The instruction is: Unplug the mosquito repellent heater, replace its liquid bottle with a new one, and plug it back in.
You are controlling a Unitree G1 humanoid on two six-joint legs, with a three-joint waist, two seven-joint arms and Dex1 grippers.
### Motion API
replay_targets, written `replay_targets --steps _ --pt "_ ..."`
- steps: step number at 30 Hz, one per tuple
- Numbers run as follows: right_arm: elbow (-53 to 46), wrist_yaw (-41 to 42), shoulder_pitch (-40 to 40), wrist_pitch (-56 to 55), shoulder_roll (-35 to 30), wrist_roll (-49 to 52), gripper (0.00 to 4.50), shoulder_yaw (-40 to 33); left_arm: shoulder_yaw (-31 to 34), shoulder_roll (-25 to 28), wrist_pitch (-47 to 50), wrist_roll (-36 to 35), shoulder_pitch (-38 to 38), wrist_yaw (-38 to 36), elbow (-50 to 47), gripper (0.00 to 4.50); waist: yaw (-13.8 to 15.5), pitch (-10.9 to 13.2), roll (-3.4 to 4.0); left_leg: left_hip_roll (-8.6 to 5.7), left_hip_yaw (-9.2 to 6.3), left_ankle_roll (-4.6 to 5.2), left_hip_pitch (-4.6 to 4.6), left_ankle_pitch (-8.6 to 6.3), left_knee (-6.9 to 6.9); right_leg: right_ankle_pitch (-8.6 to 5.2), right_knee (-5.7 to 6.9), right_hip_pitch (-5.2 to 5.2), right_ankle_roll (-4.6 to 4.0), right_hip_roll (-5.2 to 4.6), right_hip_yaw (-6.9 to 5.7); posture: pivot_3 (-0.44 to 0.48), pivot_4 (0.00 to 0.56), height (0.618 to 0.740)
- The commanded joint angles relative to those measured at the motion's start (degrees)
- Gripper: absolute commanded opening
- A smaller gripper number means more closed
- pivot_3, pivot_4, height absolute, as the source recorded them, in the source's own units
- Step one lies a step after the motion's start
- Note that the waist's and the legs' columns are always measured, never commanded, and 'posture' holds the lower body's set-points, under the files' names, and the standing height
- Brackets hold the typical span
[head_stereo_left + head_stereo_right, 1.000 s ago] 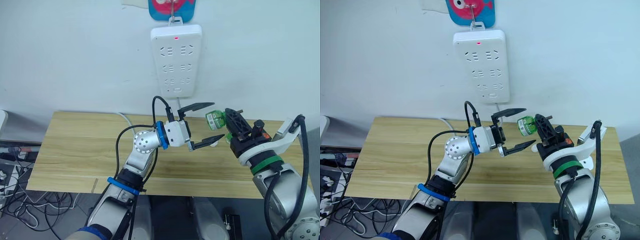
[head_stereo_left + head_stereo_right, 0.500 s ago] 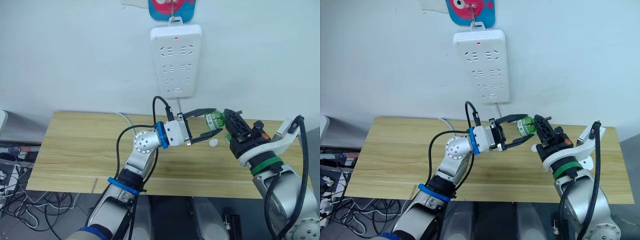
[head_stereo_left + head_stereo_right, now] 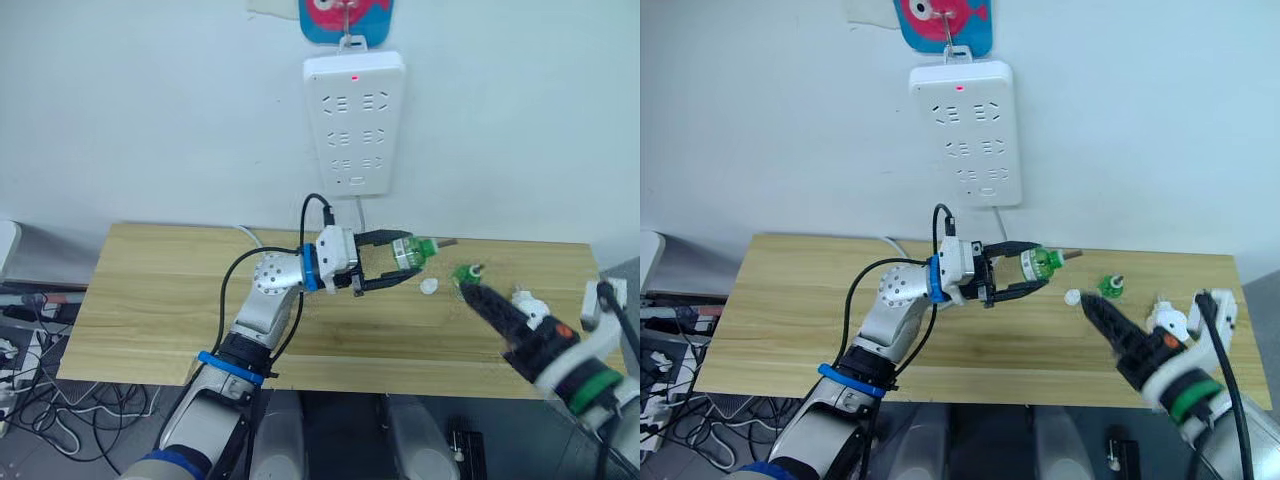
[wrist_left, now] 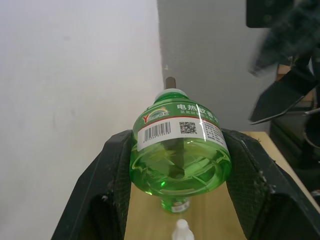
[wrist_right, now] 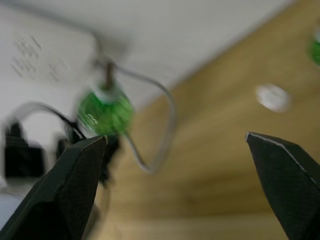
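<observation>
Left wrist view shows the green liquid bottle (image 4: 177, 150) pinched sideways across its round body between the left gripper (image 3: 392, 268) fingers, wick pointing away. My worry: that curved, slick plastic could roll or slip free if the grip loosens, dropping onto the table (image 3: 160, 300). The right gripper (image 5: 175, 185) is spread wide and holds nothing, well above the table's right part. A small white heater (image 3: 594, 303) seems to sit at the table's far right edge; the power strip (image 3: 355, 120) hangs on the wall.
</observation>
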Motion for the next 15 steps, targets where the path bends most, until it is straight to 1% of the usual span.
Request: replay_targets --steps 1,2,4,7,8,10,12,15 --pt "2.76 9.84 8.8 7.6 -5.97 1.33 4.46 -13.29 0.53 0.2 0.32 -3.02 0.0 -4.3 -2.43 2.26 -0.05 -0.03 -0.06 -0.01 0.04 0.01 0.04 0.01 0.01 0.01 -0.02 0.04 0.03 -0.01 0.05 -0.03 0.371 0.74" --pt "5.63 11.55 9.91 11.5 -8.51 1.33 4.46 -16.67 0.5 0.47 0.89 -3.61 0.34 -5.38 -3.07 2.26 -0.21 -0.04 -0.08 -0.01 0.04 0.03 0.07 0.02 0.0 0.01 -0.05 0.07 0.06 0.0 0.05 -0.029 0.371 0.74" --pt "12.76 13.08 10.81 18.45 -13.62 -3.01 4.46 -20.28 0.05 0.79 1.71 -4.3 1.17 -7.11 -4.36 2.26 -0.35 -0.05 -0.1 0.01 0.14 0.03 0.08 0.02 0.03 0.04 -0.08 0.07 0.11 0.02 0.17 -0.019 0.373 0.74" --pt "20.57 18.5 8.54 24.21 -19.45 -16.5 4.46 -19.92 -0.04 0.68 2.47 -4.13 1.86 -7.55 -5.65 2.26 -0.14 -0.05 -0.1 0.0 0.14 0.09 0.08 0.04 -0.02 0.03 -0.11 0.05 0.14 0.02 0.16 -0.008 0.372 0.74" --pt "22.69 20.6 7.28 25.54 -21.47 -21.21 4.46 -18.92 -0.02 0.67 2.9 -4.09 2.05 -7.46 -6.07 2.26 -0.14 -0.05 -0.09 0.0 0.12 0.09 0.08 0.04 -0.01 0.03 -0.12 0.05 0.15 0.03 0.14 -0.008 0.374 0.74" --pt "26.86 22.25 3.78 27.16 -23.15 -25.9 4.46 -16.33 -0.03 0.79 3.34 -3.92 2.63 -7.36 -6.73 2.26 -0.05 -0.05 -0.1 -0.04 0.13 0.08 0.03 0.05 -0.01 0.03 -0.14 0.0 0.15 0.02 0.15 -0.006 0.376 0.74" --pt "29.48 25.73 0.42 28.43 -23.85 -29.91 4.46 -13.28 -0.13 0.93 3.53 -3.74 3.42 -7.31 -7.57 2.26 -0.02 -0.05 -0.09 -0.04 0.11 0.08 0.0 0.05 -0.01 0.04 -0.17 -0.01 0.14 0.01 0.14 -0.007 0.374 0.74" --pt "34.94 30.1 -5.22 29.88 -24.05 -36.7 4.46 -6.41 -0.4 1.27 3.21 -3.46 4.65 -7.49 -9.04 2.26 0.02 -0.04 -0.1 -0.07 0.08 0.08 -0.02 0.04 -0.01 0.04 -0.17 -0.02 0.13 -0.02 0.1 0.008 0.373 0.74"
